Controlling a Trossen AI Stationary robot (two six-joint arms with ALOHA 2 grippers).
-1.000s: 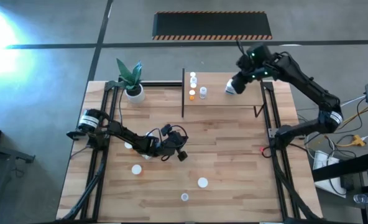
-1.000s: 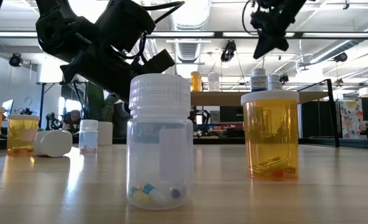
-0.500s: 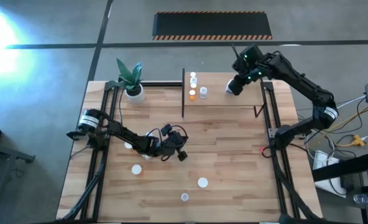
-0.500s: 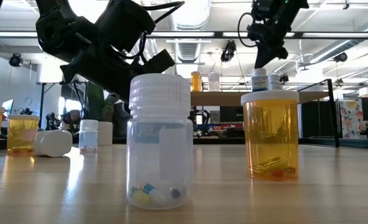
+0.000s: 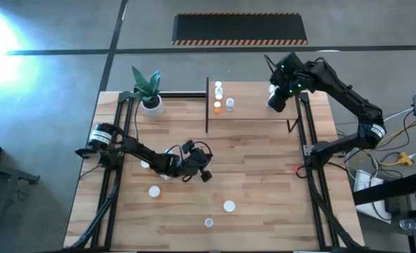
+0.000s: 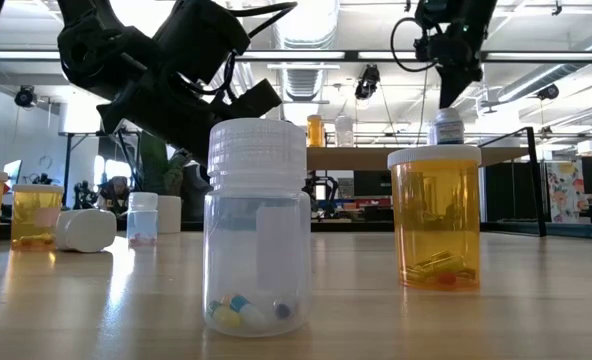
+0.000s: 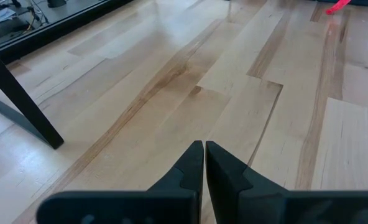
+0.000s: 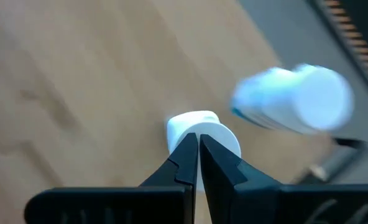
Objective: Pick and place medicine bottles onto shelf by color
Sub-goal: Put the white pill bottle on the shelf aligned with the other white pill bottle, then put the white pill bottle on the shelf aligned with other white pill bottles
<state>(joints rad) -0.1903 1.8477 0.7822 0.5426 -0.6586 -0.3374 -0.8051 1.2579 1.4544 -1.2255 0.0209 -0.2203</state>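
Note:
The shelf (image 5: 247, 105) stands at the table's far side and carries several small bottles (image 5: 222, 98) near its left post. My right gripper (image 5: 275, 103) is shut over the shelf's right end. Just beyond its fingertips (image 8: 197, 149) stands an upright white bottle (image 8: 216, 132). A second white bottle (image 8: 289, 102), blurred, stands beside it. My left gripper (image 5: 206, 174) is shut and empty above the table's middle, over bare wood (image 7: 204, 146). A clear bottle (image 6: 256, 230) and an orange bottle (image 6: 435, 215) stand on the table's near part. My right gripper's shut fingers point down from above, with their tips right at the cap of the first white bottle (image 8: 221, 140). I cannot tell whether they touch it.
A white plant pot (image 5: 152, 105) stands at the far left corner. Loose bottles stand on the near half of the table (image 5: 154, 190) (image 5: 228, 206) (image 5: 209, 222). More orange bottles (image 6: 16, 215) and a white bottle on its side (image 6: 86, 230) show in the low view.
My right gripper has moved toward the table's right edge over the shelf. In the low view, two white bottles stood side by side on the shelf before; now only one shows standing there, under the gripper.

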